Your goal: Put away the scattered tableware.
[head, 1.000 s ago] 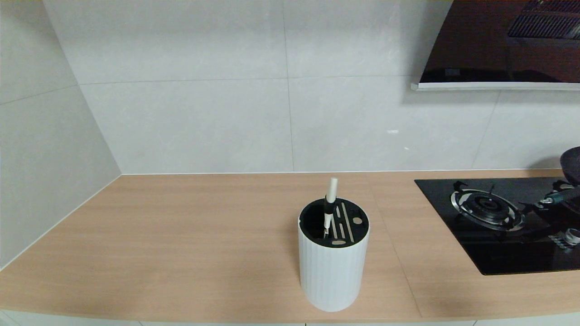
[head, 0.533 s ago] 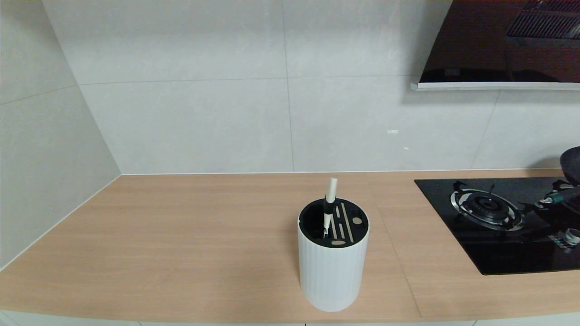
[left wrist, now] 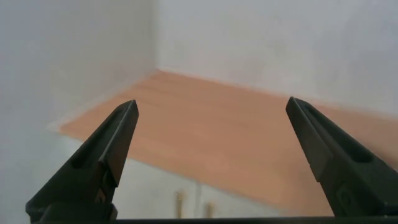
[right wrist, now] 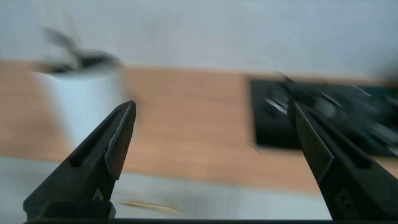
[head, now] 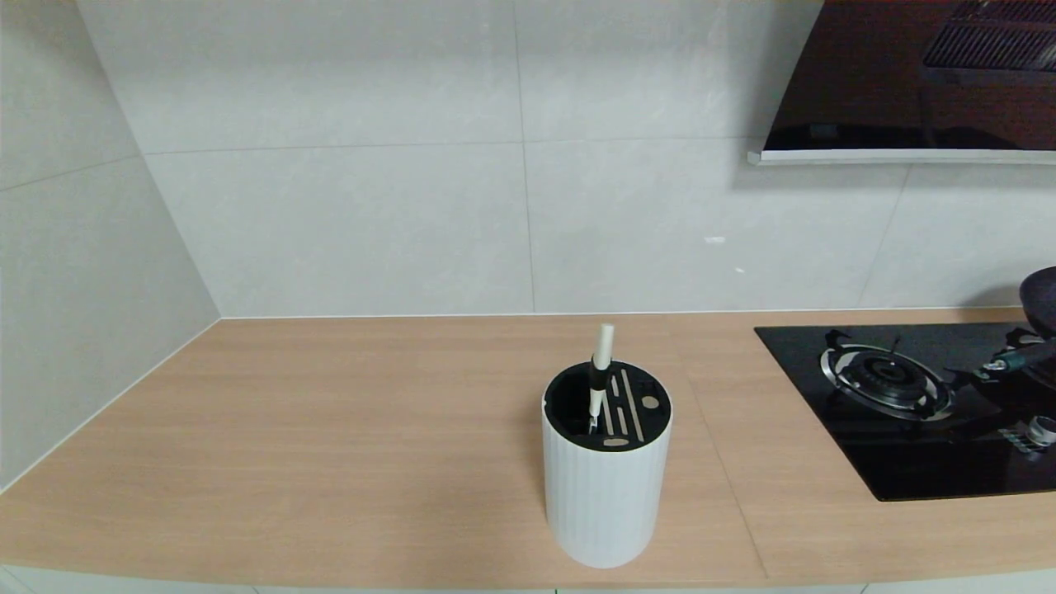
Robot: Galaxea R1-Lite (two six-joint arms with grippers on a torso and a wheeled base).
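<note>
On the wooden countertop, near its front edge, we see a white ribbed holder standing upright. Its black top insert has several narrow slots, plus a larger open well on the side toward the robot's left. One utensil stands in that well, tilted slightly. It has a white handle with a black section lower down, and the handle pokes above the rim. Its working end is hidden inside, so we cannot tell what kind it is.

To the robot's right, well apart from the holder, a black gas hob is set in the counter, with a burner. A dark pan sits at the far right edge, and a range hood hangs on the tiled wall above.

The left gripper has its fingers spread wide with nothing between them. It faces the counter's corner by the wall.

The right gripper is also spread wide and grips nothing. Beyond it we see the holder and the hob, both blurred.
</note>
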